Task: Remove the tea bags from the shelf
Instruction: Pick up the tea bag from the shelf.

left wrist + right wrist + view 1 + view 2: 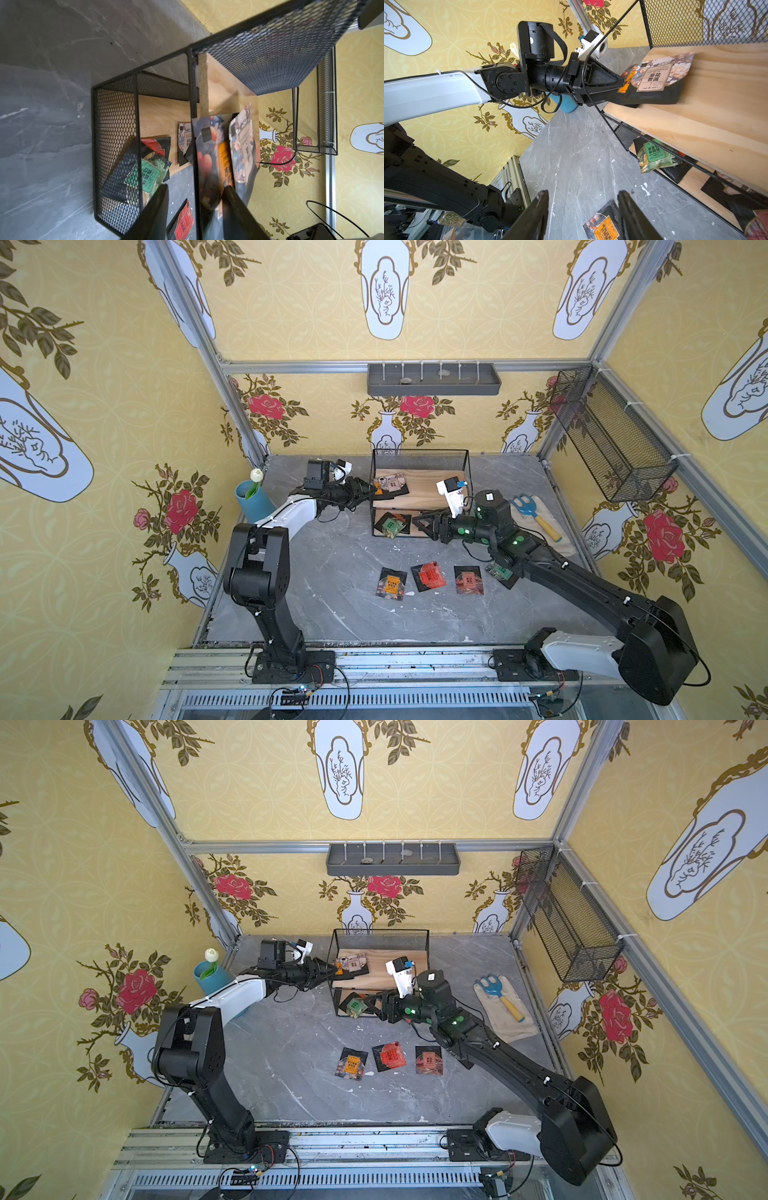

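**Top views.** The shelf (419, 456) stands at the back of the table (332, 564), with its front open. The left gripper (371, 489) is at the left edge of the upper board (436, 485). Its tips are at the tea bags (390, 485) stacked there, which overhang that edge. The right gripper (417, 524) hovers before the lower tier, jaws apart and empty, beside a green tea bag (390, 526). Three loose tea bags (428, 576) lie in a row on open table in front of the shelf. A fourth tea bag (500, 572) sits partly under the right arm and shows its green label in a top view. Bare table lies between the arms.

**Left wrist view.** The fingers (234, 207) stand apart, and the shelf's front post (192, 104) runs in line with the gap. An orange-printed tea bag (209, 158) lies against one finger, with a beige tea bag (243, 141) behind it. Whether the jaws grip it cannot be told. This view also shows a red tea bag (158, 145) on the lower board (162, 112).

**Right wrist view.** The right gripper (583, 192) has its jaws wide with nothing between them, and a loose tea bag lies on the table beyond. The left gripper's tips (620, 83) meet the corner of the orange-printed tea bag (626, 83), which lies under the beige tea bag. Both project past the board's edge.
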`<state>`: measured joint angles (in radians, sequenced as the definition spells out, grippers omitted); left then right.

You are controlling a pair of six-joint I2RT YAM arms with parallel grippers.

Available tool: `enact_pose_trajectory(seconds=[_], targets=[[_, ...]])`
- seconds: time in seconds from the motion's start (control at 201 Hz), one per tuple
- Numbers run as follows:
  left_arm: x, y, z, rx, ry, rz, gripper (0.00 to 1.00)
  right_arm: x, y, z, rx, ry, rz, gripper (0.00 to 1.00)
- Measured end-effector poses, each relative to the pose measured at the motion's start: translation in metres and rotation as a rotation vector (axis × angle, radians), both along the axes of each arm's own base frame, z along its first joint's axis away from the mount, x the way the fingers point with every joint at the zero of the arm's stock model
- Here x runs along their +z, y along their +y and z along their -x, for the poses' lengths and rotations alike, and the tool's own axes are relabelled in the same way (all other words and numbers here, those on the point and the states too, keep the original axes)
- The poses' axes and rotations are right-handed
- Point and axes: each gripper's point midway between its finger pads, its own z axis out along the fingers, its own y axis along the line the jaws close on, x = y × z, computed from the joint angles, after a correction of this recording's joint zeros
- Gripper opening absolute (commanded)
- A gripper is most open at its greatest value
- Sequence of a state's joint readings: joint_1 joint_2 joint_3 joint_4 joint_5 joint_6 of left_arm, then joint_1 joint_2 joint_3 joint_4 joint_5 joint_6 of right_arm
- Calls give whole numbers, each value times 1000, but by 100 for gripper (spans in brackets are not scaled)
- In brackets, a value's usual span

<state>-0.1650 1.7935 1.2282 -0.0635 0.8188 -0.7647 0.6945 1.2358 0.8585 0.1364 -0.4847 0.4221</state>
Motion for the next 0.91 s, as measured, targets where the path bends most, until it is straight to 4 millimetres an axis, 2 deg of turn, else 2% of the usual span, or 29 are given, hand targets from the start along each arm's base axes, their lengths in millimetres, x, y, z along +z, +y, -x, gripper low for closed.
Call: enact_pose_trajectory(seconds=[0.095,0.349,0.627,0.906], targets=[[3,0,0,-1,-9,0,35,-1,0,0,0,5,-1,57],[9,0,5,-10,-21,9,15,-2,-2,-1,-5,6,0,57],[21,0,8,-15,-44,19,1,-3,-2,-3,-6,12,0,57],[37,5,11,-3,-73,23,0,0,-1,-4,-5,0,-13,57]])
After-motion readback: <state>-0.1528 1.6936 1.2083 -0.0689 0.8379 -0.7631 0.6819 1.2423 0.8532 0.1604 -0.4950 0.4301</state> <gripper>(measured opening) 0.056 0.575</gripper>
